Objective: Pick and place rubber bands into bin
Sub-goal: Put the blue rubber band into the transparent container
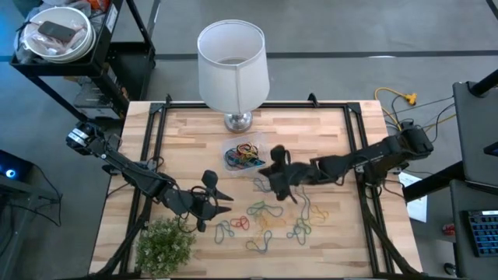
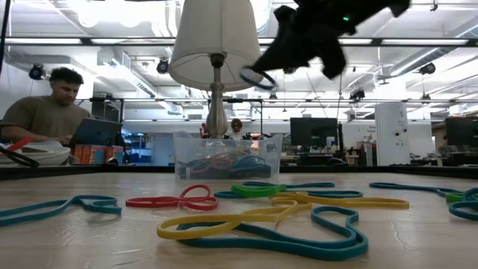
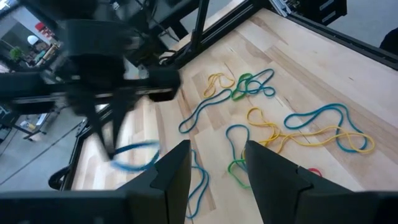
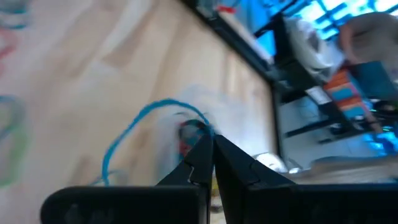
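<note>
Overhead, the right gripper [image 1: 278, 166] hung at about four o'clock from the small see-through plastic bin [image 1: 244, 155], just beside its rim, with its fingers pinched tight on a thin blue rubber band [image 4: 144, 127]. In the low view that blue loop [image 2: 258, 77] dangled from the dark gripper [image 2: 278, 54] high above the tabletop, up near the white lamp shade [image 2: 215, 39]. The bin [image 2: 228, 155] already held a tangle of coloured bands [image 1: 246, 156]. The left gripper [image 1: 220, 202] waited at about seven o'clock from the bin, well apart from it, with its fingers [image 3: 171, 171] partly open and nothing between them. Loose rubber bands in yellow, green, blue and red [image 1: 271, 220] lay scattered on the pale wooden table [image 1: 334, 140], at six o'clock from the bin and just to the three o'clock side of the left gripper. A small green leafy plant [image 1: 165, 244] stood at seven o'clock, near the table's front edge.
</note>
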